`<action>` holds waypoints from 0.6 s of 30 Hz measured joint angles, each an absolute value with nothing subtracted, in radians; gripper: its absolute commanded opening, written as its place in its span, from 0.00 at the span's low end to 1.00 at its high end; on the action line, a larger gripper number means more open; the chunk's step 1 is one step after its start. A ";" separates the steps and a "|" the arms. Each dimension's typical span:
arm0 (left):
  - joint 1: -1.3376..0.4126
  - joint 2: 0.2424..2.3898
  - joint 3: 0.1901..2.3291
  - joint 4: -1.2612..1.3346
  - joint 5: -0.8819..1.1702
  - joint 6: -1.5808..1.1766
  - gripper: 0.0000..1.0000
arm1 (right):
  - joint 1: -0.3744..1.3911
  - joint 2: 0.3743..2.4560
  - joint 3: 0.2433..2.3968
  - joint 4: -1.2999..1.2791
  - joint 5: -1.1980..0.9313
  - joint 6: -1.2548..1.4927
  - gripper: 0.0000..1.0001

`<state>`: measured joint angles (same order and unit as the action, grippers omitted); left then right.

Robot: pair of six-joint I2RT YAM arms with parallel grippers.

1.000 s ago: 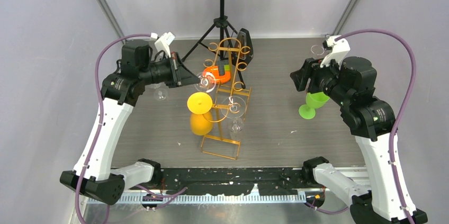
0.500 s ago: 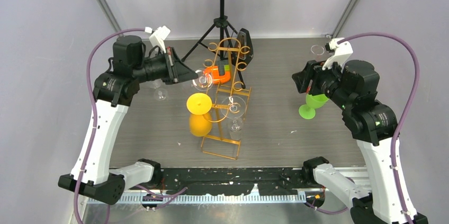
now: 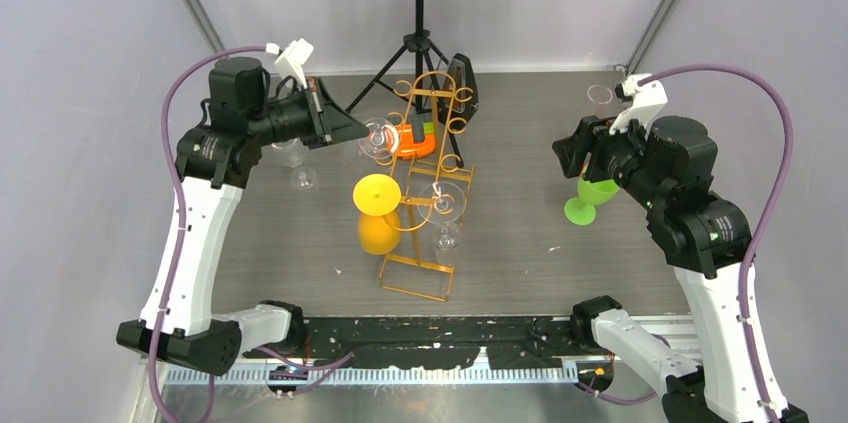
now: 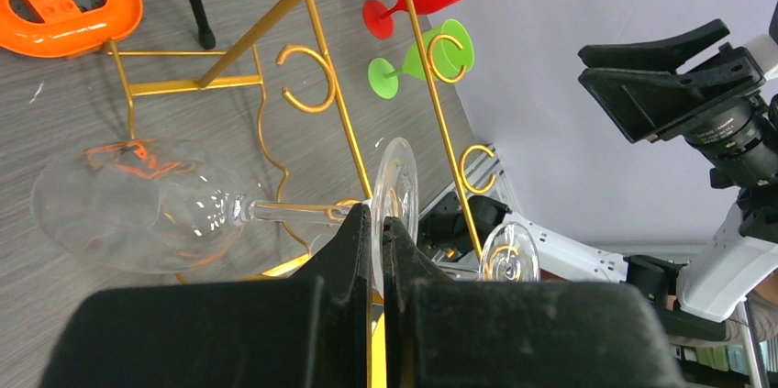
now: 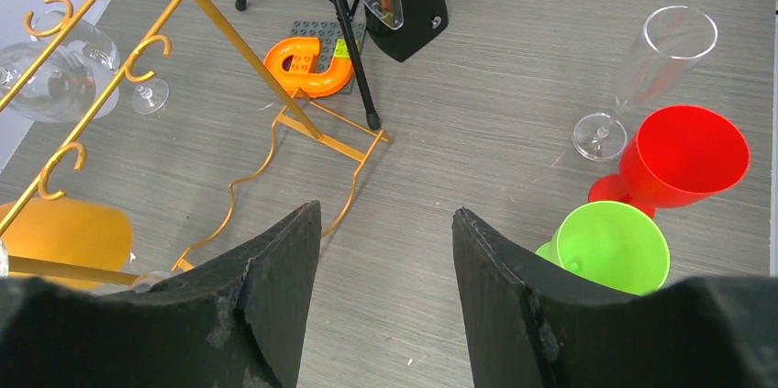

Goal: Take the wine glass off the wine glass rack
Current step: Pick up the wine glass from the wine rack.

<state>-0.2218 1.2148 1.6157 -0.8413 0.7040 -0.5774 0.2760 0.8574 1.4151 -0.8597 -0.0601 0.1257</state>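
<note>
My left gripper (image 4: 377, 219) is shut on the round foot of a clear wine glass (image 4: 138, 205), which hangs upside down with the bowl pointing down. Its stem runs past a curled hook of the gold wine glass rack (image 4: 344, 122); I cannot tell whether stem and hook touch. From above, the left gripper (image 3: 350, 130) holds this wine glass (image 3: 380, 139) at the rack's (image 3: 437, 93) upper left. A yellow glass (image 3: 377, 195) and another clear glass (image 3: 446, 200) hang on the rack. My right gripper (image 5: 385, 216) is open and holds nothing, off to the rack's right.
A black tripod music stand (image 3: 420, 41) and a dark upright object (image 3: 463, 83) stand behind the rack. An orange toy (image 3: 410, 141) lies by its base. A green goblet (image 5: 610, 246), a red goblet (image 5: 683, 154) and a clear flute (image 5: 642, 76) stand at the right. One clear glass (image 3: 301, 179) stands at the left.
The left arm has risen, carrying the clear wine glass a little up. The right arm has barely moved.
</note>
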 measured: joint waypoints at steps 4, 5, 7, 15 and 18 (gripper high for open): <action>-0.206 1.214 1.616 -0.837 0.707 -0.577 0.00 | 0.276 0.857 1.415 -0.860 -0.061 0.126 0.61; -0.203 1.214 1.616 -0.834 0.710 -0.577 0.00 | 0.276 0.858 1.415 -0.860 -0.062 0.126 0.61; -0.198 1.214 1.616 -0.833 0.713 -0.576 0.00 | 0.276 0.858 1.415 -0.860 -0.065 0.126 0.60; -0.191 1.207 1.666 -0.842 0.720 -0.561 0.00 | 0.276 0.859 1.423 -0.836 -0.146 0.157 0.56; -0.189 1.193 1.695 -0.847 0.725 -0.544 0.00 | 0.278 0.874 1.449 -0.827 -0.212 0.174 0.55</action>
<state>-0.1894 1.1931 1.6947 -0.8467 0.7250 -0.5438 0.2779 0.8742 1.4487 -0.8268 -0.2119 0.1738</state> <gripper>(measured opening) 0.004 0.561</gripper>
